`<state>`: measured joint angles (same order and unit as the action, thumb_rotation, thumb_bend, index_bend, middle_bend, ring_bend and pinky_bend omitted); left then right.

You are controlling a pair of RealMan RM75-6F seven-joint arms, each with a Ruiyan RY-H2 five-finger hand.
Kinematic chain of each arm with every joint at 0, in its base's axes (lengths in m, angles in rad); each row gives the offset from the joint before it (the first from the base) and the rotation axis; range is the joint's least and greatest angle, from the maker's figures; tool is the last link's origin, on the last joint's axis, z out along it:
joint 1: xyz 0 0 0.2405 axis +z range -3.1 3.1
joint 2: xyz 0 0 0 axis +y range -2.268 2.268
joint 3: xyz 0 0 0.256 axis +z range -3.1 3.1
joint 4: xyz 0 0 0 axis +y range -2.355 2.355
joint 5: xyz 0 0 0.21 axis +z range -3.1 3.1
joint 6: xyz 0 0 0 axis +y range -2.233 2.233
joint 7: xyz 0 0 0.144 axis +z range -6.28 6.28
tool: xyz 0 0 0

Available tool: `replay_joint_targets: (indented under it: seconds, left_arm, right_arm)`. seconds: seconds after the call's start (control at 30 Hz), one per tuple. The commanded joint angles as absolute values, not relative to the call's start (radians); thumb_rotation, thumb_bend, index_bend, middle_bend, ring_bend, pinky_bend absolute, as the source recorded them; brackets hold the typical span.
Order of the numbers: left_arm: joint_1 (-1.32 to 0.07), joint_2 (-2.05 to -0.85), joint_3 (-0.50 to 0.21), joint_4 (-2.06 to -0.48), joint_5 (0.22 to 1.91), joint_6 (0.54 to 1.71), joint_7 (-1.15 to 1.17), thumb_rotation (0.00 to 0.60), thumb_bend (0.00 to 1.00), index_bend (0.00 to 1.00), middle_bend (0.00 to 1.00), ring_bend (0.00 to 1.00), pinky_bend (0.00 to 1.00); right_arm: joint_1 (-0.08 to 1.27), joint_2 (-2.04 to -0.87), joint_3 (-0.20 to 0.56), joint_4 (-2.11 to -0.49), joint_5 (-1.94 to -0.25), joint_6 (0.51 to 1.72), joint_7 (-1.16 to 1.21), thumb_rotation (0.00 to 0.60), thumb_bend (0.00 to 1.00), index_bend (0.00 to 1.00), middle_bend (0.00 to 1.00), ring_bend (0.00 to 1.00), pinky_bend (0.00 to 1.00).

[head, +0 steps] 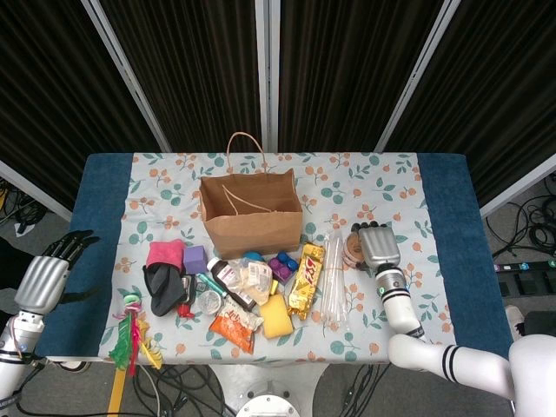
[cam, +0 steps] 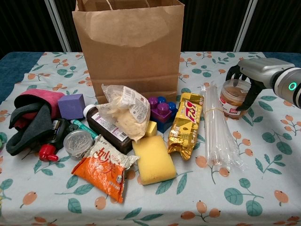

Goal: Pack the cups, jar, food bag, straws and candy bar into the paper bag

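Observation:
An open brown paper bag (head: 252,217) (cam: 129,47) stands upright at mid-table. To its right a clear-lidded jar (cam: 232,98) (head: 350,248) of brown paste stands on the cloth. My right hand (cam: 254,74) (head: 375,247) arches over the jar, fingers curled behind it and thumb against its right side. A bundle of clear straws (cam: 218,127) (head: 333,278) lies left of the jar, then a gold candy bar (cam: 185,125) (head: 306,278). A clear food bag (cam: 123,110) lies on a brown bottle. My left hand (head: 42,278) hangs open beyond the table's left edge.
An orange snack pouch (cam: 106,172), a yellow sponge (cam: 154,162), purple and blue blocks (cam: 160,109), a brown bottle (cam: 106,128), a clear tub of metal clips (cam: 77,142), a purple cube (cam: 71,105) and pink and black cloths (cam: 30,117) crowd the front left.

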<state>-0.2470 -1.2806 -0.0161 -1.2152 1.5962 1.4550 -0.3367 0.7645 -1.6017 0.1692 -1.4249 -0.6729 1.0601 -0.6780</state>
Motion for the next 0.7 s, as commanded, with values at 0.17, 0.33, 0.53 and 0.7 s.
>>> replay_joint_targets:
  seconds: [0.17, 0.33, 0.53, 0.7]
  left_arm:
    - [-0.244, -1.276, -0.015, -1.223, 1.599, 1.462, -0.336, 0.600, 0.13, 0.23, 0.24, 0.15, 0.25]
    - [-0.246, -1.271, -0.014, -1.232, 1.603, 1.464, -0.333, 0.600, 0.13, 0.23, 0.24, 0.15, 0.25]
    - [-0.249, -1.270, -0.011, -1.241, 1.612, 1.465, -0.326, 0.600, 0.13, 0.23, 0.24, 0.15, 0.25]
    - [-0.246, -1.271, -0.008, -1.243, 1.612, 1.467, -0.320, 0.600, 0.13, 0.23, 0.24, 0.15, 0.25]
  right_arm:
    - [0.745, -1.553, 0.192, -1.497, -0.723, 1.123, -0.655, 0.600, 0.16, 0.47, 0.42, 0.32, 0.43]
    - [0.730, -1.427, 0.272, -1.678, -0.816, 1.239, -0.627, 0.600, 0.16, 0.47, 0.42, 0.32, 0.43]
    - [0.762, -1.288, 0.428, -1.928, -0.887, 1.342, -0.642, 0.600, 0.16, 0.47, 0.42, 0.33, 0.44]
    - [0.840, -1.316, 0.512, -1.972, -0.907, 1.375, -0.660, 0.600, 0.17, 0.47, 0.42, 0.33, 0.44]
